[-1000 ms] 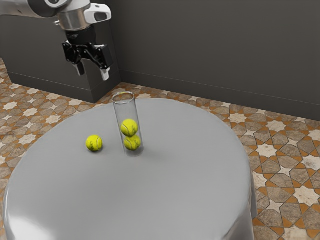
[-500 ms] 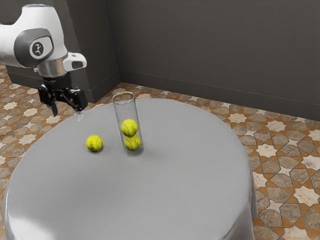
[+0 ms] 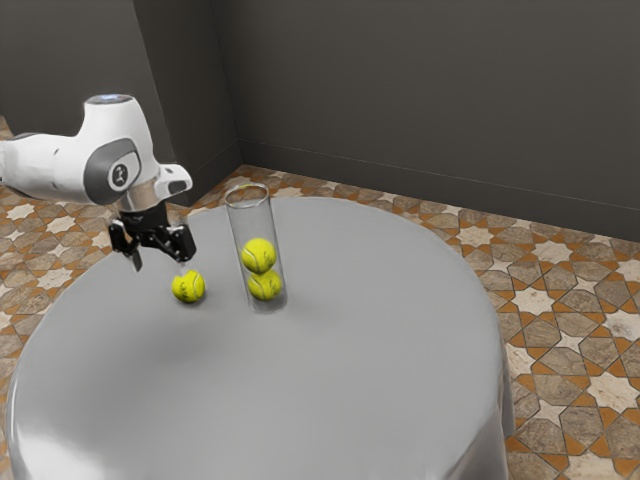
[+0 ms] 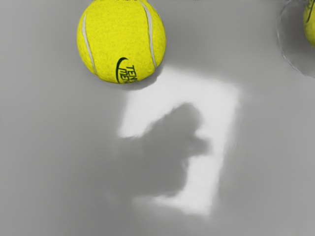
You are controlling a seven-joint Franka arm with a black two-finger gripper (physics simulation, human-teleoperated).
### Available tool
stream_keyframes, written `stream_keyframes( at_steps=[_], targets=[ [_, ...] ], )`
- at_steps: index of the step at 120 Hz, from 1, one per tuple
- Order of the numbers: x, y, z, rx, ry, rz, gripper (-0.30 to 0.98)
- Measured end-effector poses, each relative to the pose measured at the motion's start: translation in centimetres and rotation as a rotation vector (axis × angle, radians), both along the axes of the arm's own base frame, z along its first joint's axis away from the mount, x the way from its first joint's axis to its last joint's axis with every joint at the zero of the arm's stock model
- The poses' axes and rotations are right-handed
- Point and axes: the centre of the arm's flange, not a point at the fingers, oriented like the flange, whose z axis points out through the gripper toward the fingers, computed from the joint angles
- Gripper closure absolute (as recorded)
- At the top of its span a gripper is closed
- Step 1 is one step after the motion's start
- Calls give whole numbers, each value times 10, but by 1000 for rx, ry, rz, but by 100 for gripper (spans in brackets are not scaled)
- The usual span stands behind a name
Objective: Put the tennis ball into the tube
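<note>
I am hanging my claw (image 3: 160,266) low over the table (image 3: 330,370), toward the exterior view's left, and its two fingers are standing wide apart with nothing gripped between them. The loose tennis ball (image 3: 188,288) is resting on the grey tabletop, on the far left part in that view. It is sitting near one of my fingertips – whether the two are touching, I cannot tell.

To the ball's right in the exterior view, the clear tube (image 3: 242,218) is standing upright. It is holding two tennis balls stacked inside: the lower ball (image 3: 265,287) is lying near its base and the upper ball (image 3: 258,255) is riding on top.

My wrist view is showing the loose ball's pale seams and dark lettering – and, beside it on the tabletop, a bright patch (image 4: 224,105) with a dark shadow (image 4: 165,157) falling across it. On the exterior view's far side, dark walls (image 3: 430,90) are rising beyond the patterned floor (image 3: 560,330).
</note>
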Motion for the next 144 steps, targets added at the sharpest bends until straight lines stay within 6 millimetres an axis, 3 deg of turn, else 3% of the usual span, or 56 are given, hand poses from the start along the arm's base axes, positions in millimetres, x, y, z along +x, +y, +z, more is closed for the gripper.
stream_keyframes(
  at_steps=[20, 39, 80, 96, 144],
  targets=[
    [20, 12, -39, 2, -35, -18, 0],
    [43, 22, -64, 10, -81, -36, 0],
    [73, 37, -73, 27, -140, -63, 0],
    [78, 48, -93, 25, -119, -60, 0],
    [85, 53, -133, 6, -53, -72, 0]
  ],
)
